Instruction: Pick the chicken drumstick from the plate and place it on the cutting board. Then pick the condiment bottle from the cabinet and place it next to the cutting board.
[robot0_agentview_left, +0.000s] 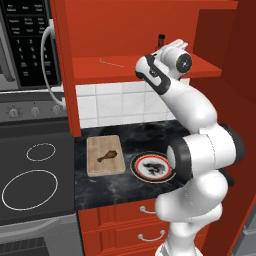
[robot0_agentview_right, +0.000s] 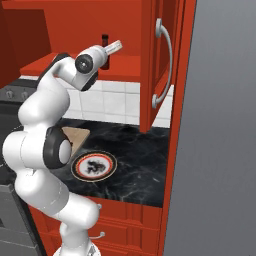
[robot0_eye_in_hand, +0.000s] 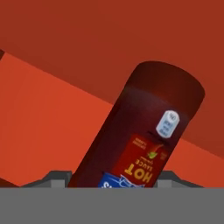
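The condiment bottle (robot0_eye_in_hand: 144, 135), dark with a red hot-sauce label, stands on the shelf of the red cabinet (robot0_agentview_left: 115, 67); its black cap (robot0_agentview_left: 161, 39) shows above my hand. My gripper (robot0_eye_in_hand: 116, 180) reaches into the cabinet with a fingertip on each side of the bottle's upper body, very close to it. Whether the pads touch it is unclear. In the right base view the bottle (robot0_agentview_right: 105, 40) sits just behind my gripper (robot0_agentview_right: 115, 47). On the counter below, the chicken drumstick (robot0_agentview_left: 107, 156) lies on the cutting board (robot0_agentview_left: 97, 167). To its right lies the plate (robot0_agentview_left: 136, 167).
The cabinet door (robot0_agentview_right: 160, 65) hangs open to the right of my hand. A microwave (robot0_agentview_left: 25, 45) and a stove (robot0_agentview_left: 35, 175) are on the left. Red drawers (robot0_agentview_left: 130, 220) sit under the counter. A thin pale wire (robot0_agentview_left: 111, 62) lies on the shelf.
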